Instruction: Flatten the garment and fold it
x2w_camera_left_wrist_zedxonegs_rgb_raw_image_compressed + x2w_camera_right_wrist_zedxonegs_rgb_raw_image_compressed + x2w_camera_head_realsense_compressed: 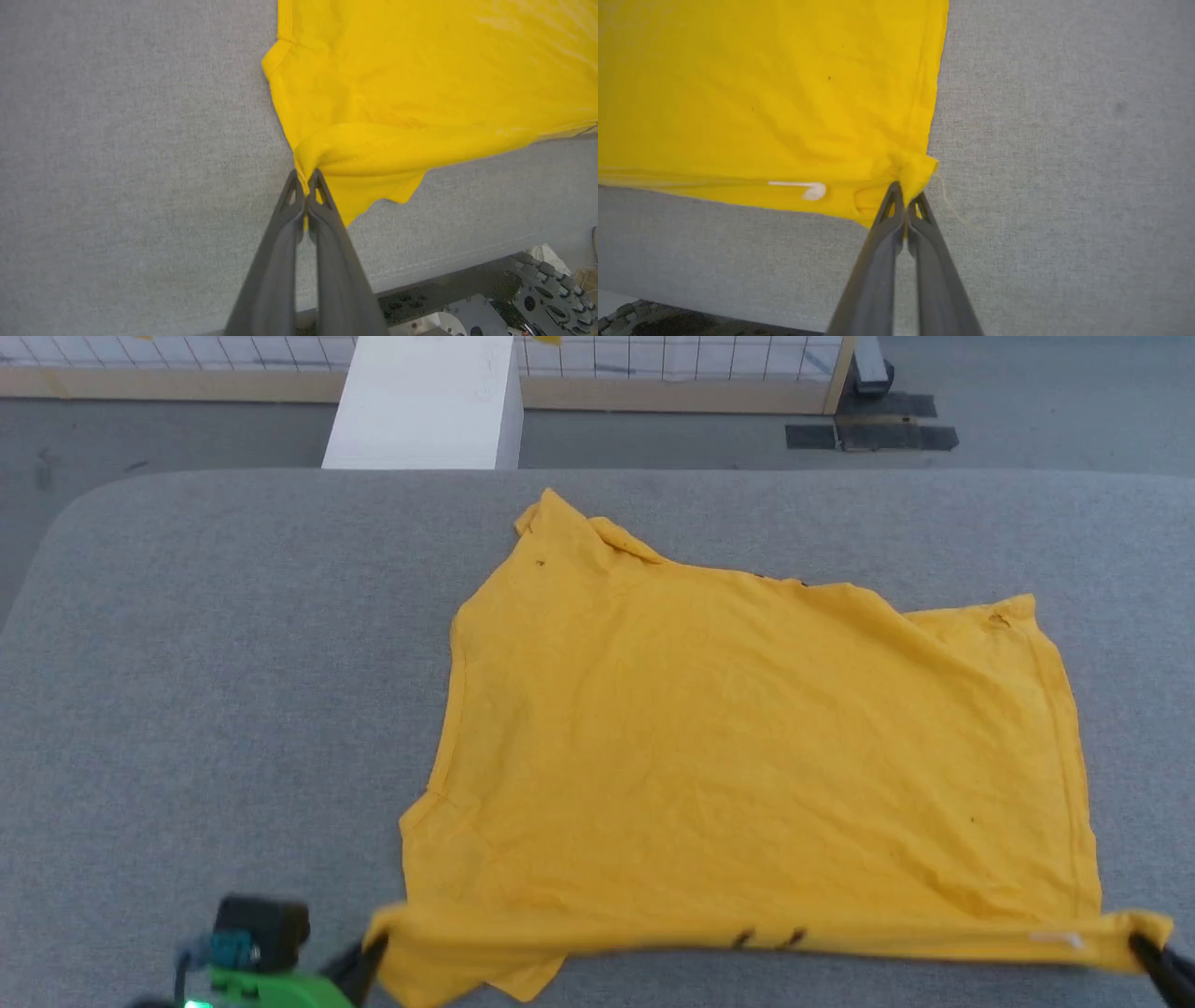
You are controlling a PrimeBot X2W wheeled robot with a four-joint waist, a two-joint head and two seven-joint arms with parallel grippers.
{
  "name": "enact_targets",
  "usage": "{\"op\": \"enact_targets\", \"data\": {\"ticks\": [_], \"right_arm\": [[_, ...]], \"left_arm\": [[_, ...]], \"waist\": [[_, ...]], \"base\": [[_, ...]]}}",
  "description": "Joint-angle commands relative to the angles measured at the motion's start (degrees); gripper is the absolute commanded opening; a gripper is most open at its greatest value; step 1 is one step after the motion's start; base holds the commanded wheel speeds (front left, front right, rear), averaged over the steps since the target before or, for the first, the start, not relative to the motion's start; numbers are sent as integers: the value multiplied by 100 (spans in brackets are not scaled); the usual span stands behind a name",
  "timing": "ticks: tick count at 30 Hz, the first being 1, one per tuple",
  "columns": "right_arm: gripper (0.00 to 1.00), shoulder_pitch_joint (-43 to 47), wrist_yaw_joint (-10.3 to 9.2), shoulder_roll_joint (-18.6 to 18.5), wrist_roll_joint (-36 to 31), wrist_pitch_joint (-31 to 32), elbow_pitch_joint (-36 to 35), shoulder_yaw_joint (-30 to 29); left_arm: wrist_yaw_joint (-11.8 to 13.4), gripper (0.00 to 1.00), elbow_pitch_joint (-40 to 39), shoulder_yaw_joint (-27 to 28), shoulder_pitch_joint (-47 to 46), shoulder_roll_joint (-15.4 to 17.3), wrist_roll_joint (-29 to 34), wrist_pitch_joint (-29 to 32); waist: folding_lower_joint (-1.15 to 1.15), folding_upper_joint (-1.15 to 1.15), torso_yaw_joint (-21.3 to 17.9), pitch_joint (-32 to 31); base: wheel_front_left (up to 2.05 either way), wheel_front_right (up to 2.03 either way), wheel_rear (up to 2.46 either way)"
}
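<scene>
The garment (747,737), a bright yellow T-shirt, lies spread across a grey padded table (215,691), its near edge lifted and rolled over between my two grippers. At the near left corner my left gripper (373,947) is shut on the cloth; the left wrist view shows the garment (420,84) bunched between the tips of that left gripper (306,179). My right gripper (1139,943) is shut on the near right corner, and the right wrist view has the garment (761,93) pinched in the right gripper (906,191). A small white mark (803,189) sits on the lifted edge.
A white block (429,401) stands beyond the table's far edge, with a wire-grid fence (672,364) on a wooden base behind it. Dark floor mats (868,429) lie at the far right. The robot's base (490,308) shows below the table's near edge.
</scene>
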Motion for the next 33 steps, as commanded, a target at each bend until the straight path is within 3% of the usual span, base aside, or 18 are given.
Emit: {"op": "enact_targets", "data": {"ticks": [1, 7, 15, 23, 30, 31, 32, 33], "right_arm": [[0, -232, -9, -70, -50, -83, -52, -40], [0, -1022, -9, -386, -174, -183, -38, 69], [0, -2273, -9, -764, -160, -143, 362, 669], [0, -3062, -9, -852, -20, -265, 1222, 1341], [0, -3278, -9, -926, 216, -429, 1792, 1641], [13, -3291, -9, -940, 267, -421, 1849, 1677], [30, -3299, -9, -958, 301, -417, 1878, 1706], [47, -3307, -9, -979, 348, -403, 1904, 1735]], "left_arm": [[-53, 0, -32, 86, -336, 62, 176, -63], [-434, 0, 132, 119, -1603, -34, 838, 11], [-942, 0, 1036, 74, -2998, -676, 1194, -23], [-1293, 0, 2370, -148, -3605, -1303, 1272, -147], [-1406, 0, 3035, -258, -3738, -1641, 1260, -290], [-1414, 33, 3098, -258, -3740, -1683, 1242, -319], [-1410, 50, 3144, -247, -3739, -1714, 1227, -354], [-1417, 74, 3197, -235, -3735, -1750, 1205, -401]], "waist": [[1, 0, -19, 123], [1, 0, -83, 542], [1, 0, -236, 1207], [1, 0, -262, 1694], [1, 0, -211, 1769], [1, 0, -205, 1760], [1, 0, -201, 1748], [1, 0, -198, 1725]], "base": [[0, 0, 0], [0, 0, 0], [0, 0, 0], [0, 0, 0], [0, 0, 0], [0, 0, 0], [0, 0, 0], [0, 0, 0]]}}
